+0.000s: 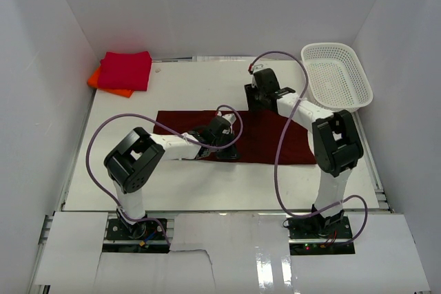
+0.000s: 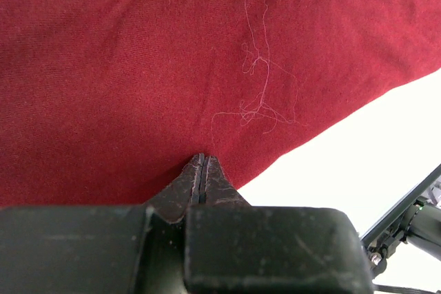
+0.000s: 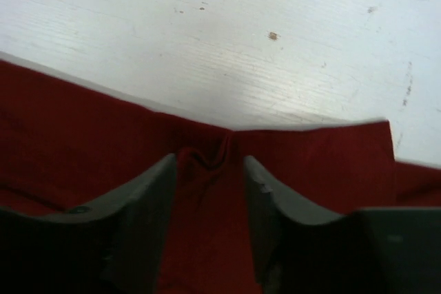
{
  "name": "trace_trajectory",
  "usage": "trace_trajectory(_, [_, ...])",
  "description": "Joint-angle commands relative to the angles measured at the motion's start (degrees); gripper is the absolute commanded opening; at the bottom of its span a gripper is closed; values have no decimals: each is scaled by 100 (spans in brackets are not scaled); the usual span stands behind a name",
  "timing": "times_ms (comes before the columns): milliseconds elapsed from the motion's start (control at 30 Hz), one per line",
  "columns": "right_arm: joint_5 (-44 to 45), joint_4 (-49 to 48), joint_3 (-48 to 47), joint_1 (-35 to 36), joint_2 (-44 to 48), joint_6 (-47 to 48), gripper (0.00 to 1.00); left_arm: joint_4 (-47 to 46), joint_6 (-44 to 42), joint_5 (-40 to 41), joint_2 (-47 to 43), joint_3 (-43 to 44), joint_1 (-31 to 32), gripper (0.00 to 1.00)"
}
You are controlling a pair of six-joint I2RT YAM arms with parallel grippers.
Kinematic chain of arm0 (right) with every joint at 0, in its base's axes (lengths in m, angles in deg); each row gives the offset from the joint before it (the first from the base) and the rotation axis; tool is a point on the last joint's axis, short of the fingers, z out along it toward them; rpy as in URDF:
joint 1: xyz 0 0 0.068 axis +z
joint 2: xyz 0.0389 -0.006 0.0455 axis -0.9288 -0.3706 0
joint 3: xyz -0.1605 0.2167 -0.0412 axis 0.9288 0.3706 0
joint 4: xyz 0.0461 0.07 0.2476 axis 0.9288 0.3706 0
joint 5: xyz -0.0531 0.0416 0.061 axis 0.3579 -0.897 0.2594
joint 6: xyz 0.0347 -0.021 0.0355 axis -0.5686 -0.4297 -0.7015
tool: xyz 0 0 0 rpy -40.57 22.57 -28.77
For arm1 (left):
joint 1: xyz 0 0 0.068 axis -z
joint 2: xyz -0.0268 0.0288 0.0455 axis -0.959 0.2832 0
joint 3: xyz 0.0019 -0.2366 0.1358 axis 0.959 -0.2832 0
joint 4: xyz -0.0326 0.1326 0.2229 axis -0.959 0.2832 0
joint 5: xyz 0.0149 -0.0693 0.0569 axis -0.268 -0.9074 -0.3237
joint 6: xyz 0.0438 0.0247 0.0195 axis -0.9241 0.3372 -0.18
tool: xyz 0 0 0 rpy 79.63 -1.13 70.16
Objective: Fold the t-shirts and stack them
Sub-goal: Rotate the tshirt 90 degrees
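Observation:
A dark maroon t-shirt (image 1: 275, 139) lies as a long folded strip across the middle of the table. My left gripper (image 1: 227, 151) rests on its front edge near the middle. In the left wrist view its fingertips (image 2: 202, 161) press together against the cloth (image 2: 138, 67), with nothing showing between them. My right gripper (image 1: 258, 103) hovers at the strip's far edge. Its jaws (image 3: 210, 163) stand apart, and a small pinched wrinkle of maroon cloth (image 3: 83, 129) lies loose between them. A folded crimson-red t-shirt (image 1: 125, 70) sits on a folded orange one (image 1: 103, 84) at the far left corner.
A white mesh basket (image 1: 337, 77) sits at the far right, partly over the table's edge. White walls close in the table on three sides. Purple cables loop from both arms over the table. A loose white thread (image 2: 258, 94) lies on the maroon cloth.

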Motion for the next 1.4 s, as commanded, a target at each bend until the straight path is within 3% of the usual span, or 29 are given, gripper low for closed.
trace_trajectory(0, [-60, -300, 333, -70, 824, -199, 54, 556, -26, 31, -224, 8, 111, 0])
trace_trajectory(67, [-121, -291, 544, -70, 1193, -234, 55, 644, -78, 101, -330, 122, 111, 0])
trace_trajectory(100, [-139, -257, 780, -70, 1412, -296, 61, 749, -96, 145, -435, 253, 111, 0])
trace_trajectory(133, [-148, -187, 939, -79, 1501, -340, 62, 890, -148, 172, -479, 333, 111, 0])
trace_trajectory(400, [-122, 745, 1634, -114, 2195, -867, 59, 1935, -771, 638, -813, 1370, -178, 0])
trace_trajectory(600, [-78, 1395, 2346, -123, 2749, -1298, 59, 2663, -1404, 66, -1147, 1652, -2064, 0])
trace_trajectory(800, [142, 1773, 2847, -132, 3215, -1403, 59, 2992, -1695, 110, -999, 1669, -3244, 0])
trace_trajectory(1000, [-69, 2029, 3155, -149, 3339, -1588, 59, 2992, -1748, 93, -182, 2003, -3475, 0])
trace_trajectory(1367, [-622, 1854, 3498, -562, 3085, -1483, 60, 2930, -1906, 417, 539, 2346, -3475, 0])
